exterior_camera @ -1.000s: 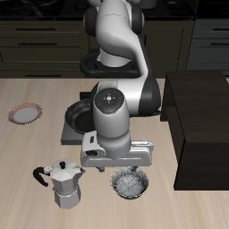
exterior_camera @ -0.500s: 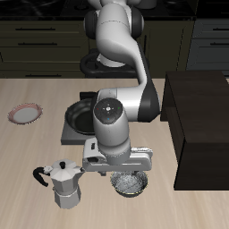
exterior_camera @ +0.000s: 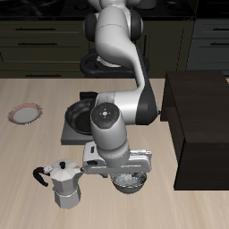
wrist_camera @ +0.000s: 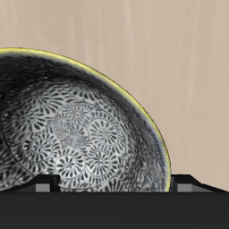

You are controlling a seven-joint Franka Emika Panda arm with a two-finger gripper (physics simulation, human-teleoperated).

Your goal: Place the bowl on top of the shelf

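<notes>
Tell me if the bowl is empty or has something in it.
Empty. The wrist view looks straight into the bowl and shows only its patterned inside, nothing lying in it.

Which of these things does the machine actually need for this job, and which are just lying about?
Needed: bowl, shelf, tool.
Lying about: coffee pot, frying pan, burner plate, plate.

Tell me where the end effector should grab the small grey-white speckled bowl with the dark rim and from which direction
Probably the rim, from straight above. The small grey-white speckled bowl sits tipped on the light wooden table with its mouth open upward, so its thin wall is the only part narrow enough to pinch: one finger inside, one outside. The end effector hovers right over it, near the silver moka pot.
</notes>
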